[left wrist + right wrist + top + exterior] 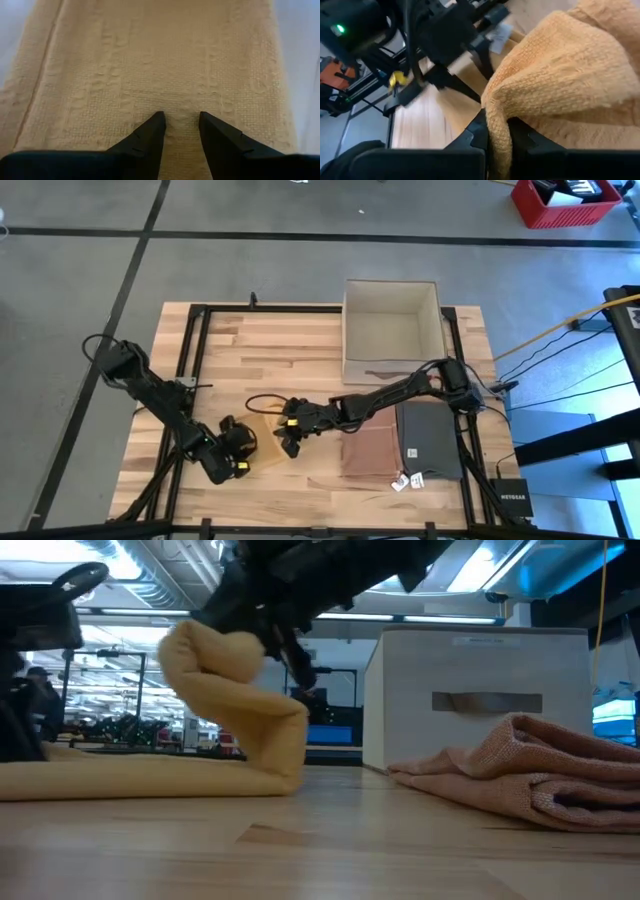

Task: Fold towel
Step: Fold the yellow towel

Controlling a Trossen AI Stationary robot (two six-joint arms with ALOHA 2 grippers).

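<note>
Your left claw (181, 131) presses its parted tips flat onto the yellow towel (235, 715) near the counter's (300, 350) middle. Your right claw (495, 131) is clamped on a raised fold of that towel. Farther right lie a rust-brown folded cloth (368, 448) and, behind it, a white box (390, 330).
</note>
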